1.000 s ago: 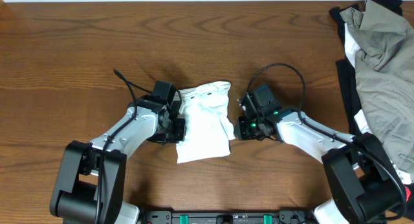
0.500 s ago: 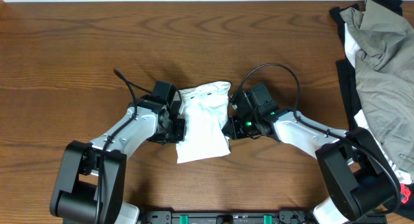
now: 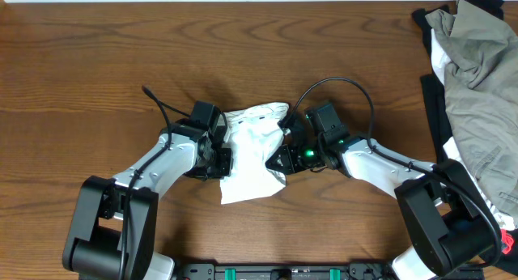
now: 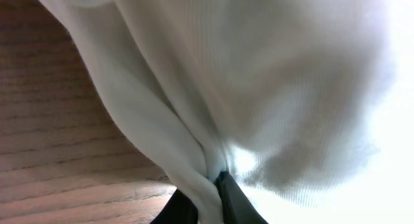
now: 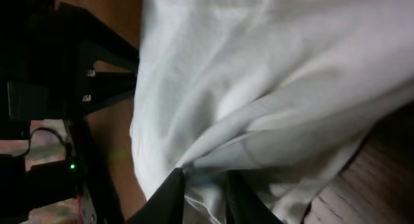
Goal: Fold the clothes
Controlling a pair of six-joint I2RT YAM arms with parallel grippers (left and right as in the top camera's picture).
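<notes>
Setting: robot manipulation lab bench. Evidence: my left gripper (image 3: 224, 157) and right gripper (image 3: 282, 156) on white-and-black arms (image 3: 154, 163) rising from a black base rail (image 3: 283, 273) at the near edge of a wood-grain table (image 3: 97, 61); garment heap (image 3: 477, 94) lies at the right edge.

T-shirt (image 3: 252, 154) on the counter (image 3: 97, 61); left end effector (image 3: 222, 157) at its nine o'clock, right end effector (image 3: 282, 154) at three, garment pile (image 3: 473, 78) toward two.
</notes>
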